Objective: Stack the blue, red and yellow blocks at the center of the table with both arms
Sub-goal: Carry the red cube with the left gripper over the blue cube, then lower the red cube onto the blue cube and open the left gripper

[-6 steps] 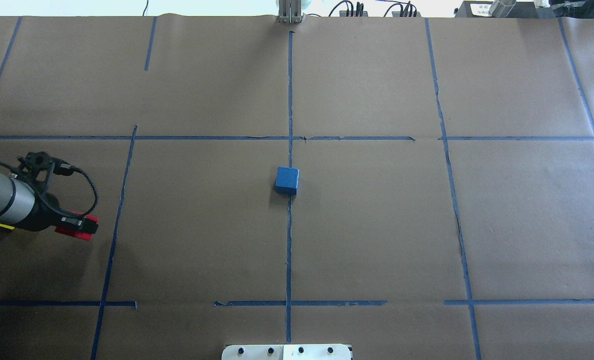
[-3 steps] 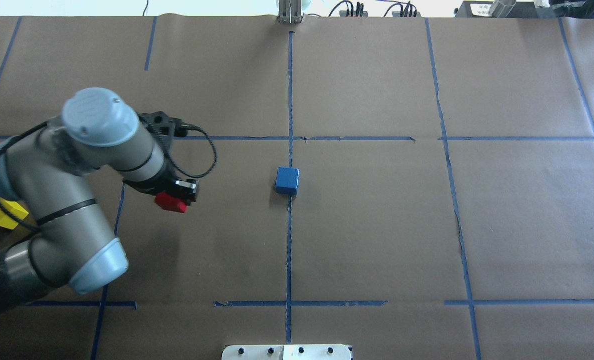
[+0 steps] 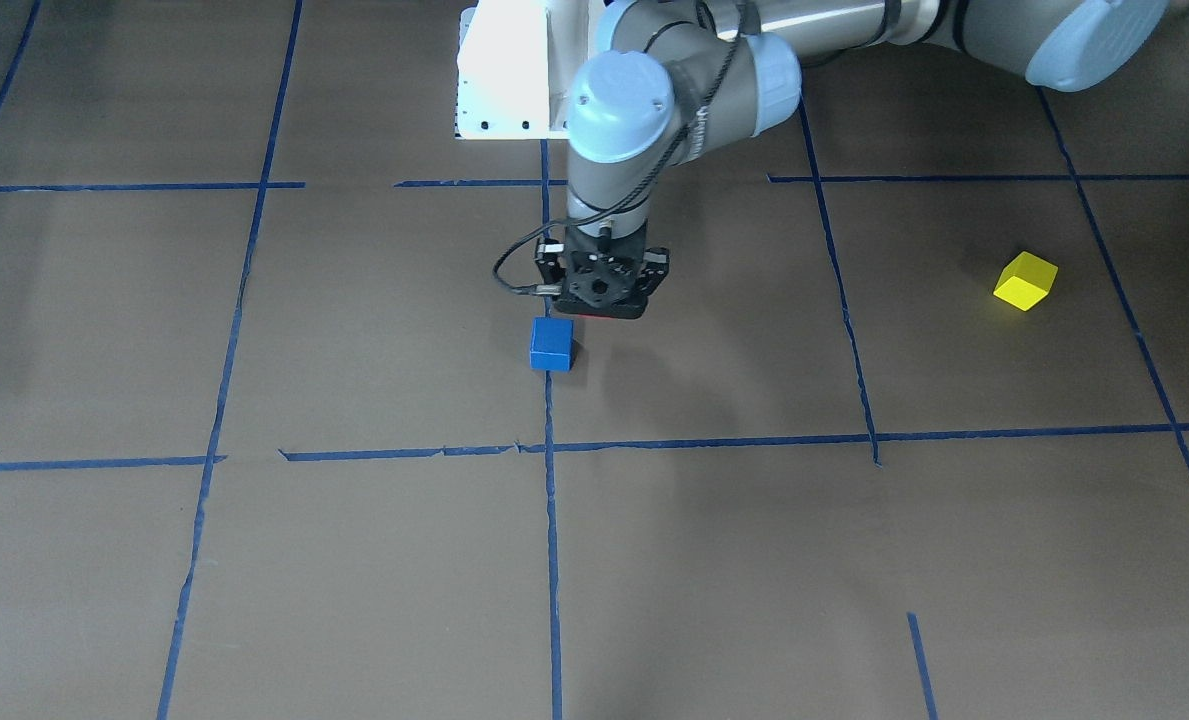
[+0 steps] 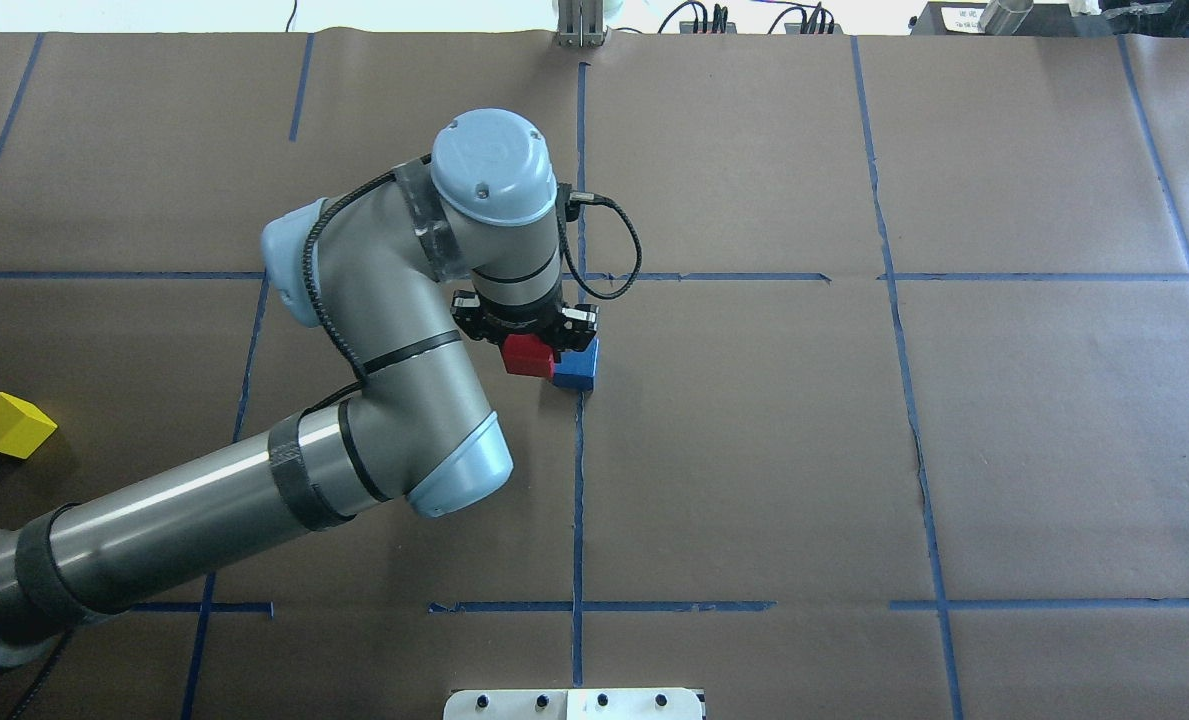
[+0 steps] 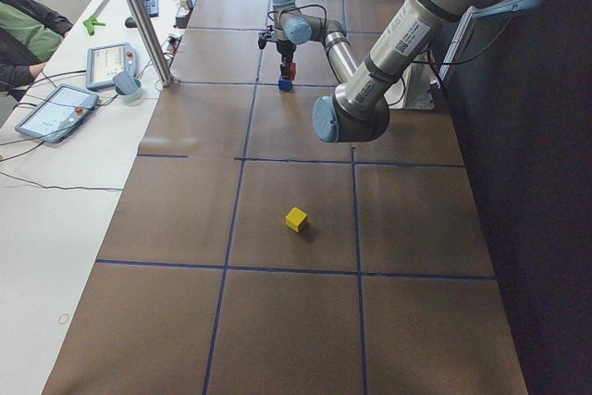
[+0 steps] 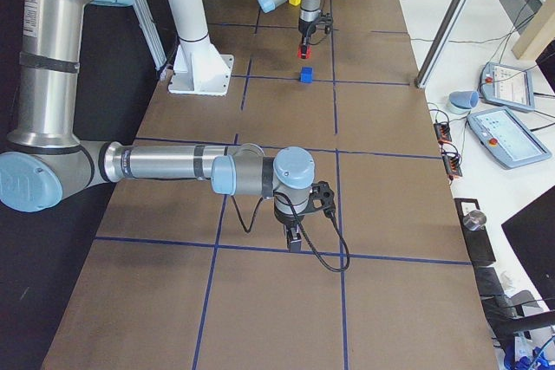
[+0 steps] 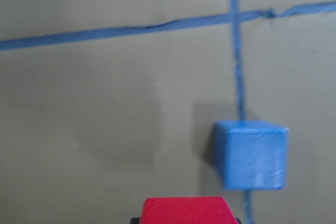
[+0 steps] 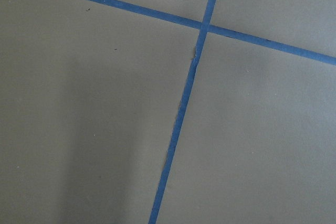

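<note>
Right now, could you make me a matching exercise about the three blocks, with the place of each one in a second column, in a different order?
Things:
1. red block
2. blue block
3. yellow block

Places:
A. resting on the table, on the centre tape line
B. lying alone on the table, toward the robot's left end
C. held in the left gripper, next to another block

Right pairs: 1-C, 2-A, 3-B.

1. My overhead view looks forward and down from behind; the front view faces back, steeply.
2. Both side views look along the table [image 5: 185,228] from opposite ends, far off.
3. My left wrist camera sits close above the blue block [image 7: 251,153], which all exterior views share; the right wrist sees tape [image 8: 181,108], close.
</note>
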Robot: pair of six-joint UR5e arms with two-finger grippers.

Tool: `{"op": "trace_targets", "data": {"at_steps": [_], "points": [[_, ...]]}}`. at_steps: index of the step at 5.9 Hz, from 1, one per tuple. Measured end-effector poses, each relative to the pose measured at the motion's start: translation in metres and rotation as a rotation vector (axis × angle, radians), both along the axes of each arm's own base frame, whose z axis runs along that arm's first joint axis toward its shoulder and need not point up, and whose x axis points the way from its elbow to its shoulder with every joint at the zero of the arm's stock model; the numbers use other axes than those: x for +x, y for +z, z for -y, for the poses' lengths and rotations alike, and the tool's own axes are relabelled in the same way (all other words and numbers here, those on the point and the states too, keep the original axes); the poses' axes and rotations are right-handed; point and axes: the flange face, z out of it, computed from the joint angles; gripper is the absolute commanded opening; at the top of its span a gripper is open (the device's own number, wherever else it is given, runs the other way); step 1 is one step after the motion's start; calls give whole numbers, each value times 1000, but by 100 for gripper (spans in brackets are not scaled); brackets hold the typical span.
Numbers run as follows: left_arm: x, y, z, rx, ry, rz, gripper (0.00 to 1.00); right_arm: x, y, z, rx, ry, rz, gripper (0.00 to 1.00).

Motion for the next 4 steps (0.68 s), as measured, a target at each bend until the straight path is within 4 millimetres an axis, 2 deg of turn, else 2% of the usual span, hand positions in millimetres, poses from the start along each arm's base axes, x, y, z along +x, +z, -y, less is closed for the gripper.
{"op": "trace_targets", "data": {"at_steps": [1,2,4], "points": [[17,-7,2,9,4,-2,6,0,0,0,-1,0,0,100],[29,-7,1,19,5,-8,6,0,0,0,-1,0,0,100],[39,-2,-1,22,10,-6,6,0,0,0,0,0,0,100]]}}
